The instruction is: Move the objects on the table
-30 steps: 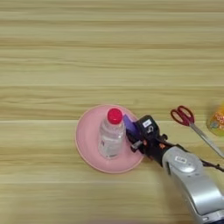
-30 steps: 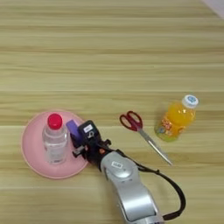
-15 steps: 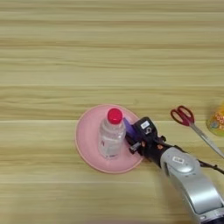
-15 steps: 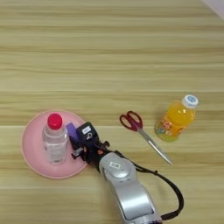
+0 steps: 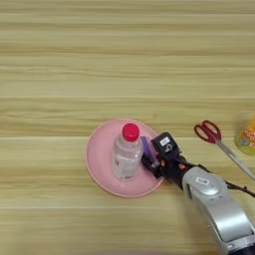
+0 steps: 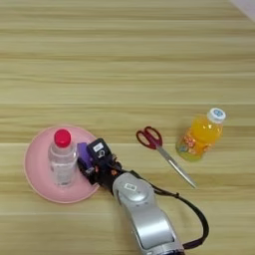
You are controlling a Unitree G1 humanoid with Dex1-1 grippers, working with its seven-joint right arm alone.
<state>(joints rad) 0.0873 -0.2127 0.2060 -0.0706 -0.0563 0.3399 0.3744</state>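
Now the right gripper (image 5: 152, 160) is over the right side of the pink plate (image 5: 97, 159) on the table (image 5: 124, 64), and its black fingers are opening at the purple block (image 5: 146, 147). Just left of the block, the clear bottle (image 5: 126, 155) with red cap stands upright on the plate. Well apart to the right lie the scissors (image 6: 160, 147), beside an orange juice bottle (image 6: 200, 135).

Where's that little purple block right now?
The purple block is over the pink plate's right side, between the red-capped bottle and the end effector.
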